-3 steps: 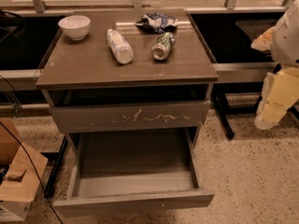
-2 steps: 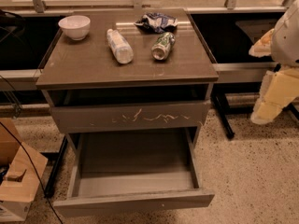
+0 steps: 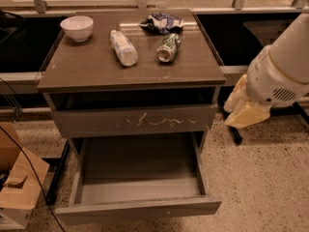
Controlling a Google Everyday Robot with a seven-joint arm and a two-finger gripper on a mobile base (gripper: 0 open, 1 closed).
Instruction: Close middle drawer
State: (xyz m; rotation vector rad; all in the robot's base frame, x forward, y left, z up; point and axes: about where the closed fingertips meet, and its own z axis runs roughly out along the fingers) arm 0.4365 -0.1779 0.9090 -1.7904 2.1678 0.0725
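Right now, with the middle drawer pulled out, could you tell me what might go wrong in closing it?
1. The gripper hangs right of the cabinet, above the level of the middle drawer; swinging in, it could clip the scratched drawer front.
2. Pushing near one end of the wide front may skew it.
3. A hard shut could roll the bottle or can lying on top.
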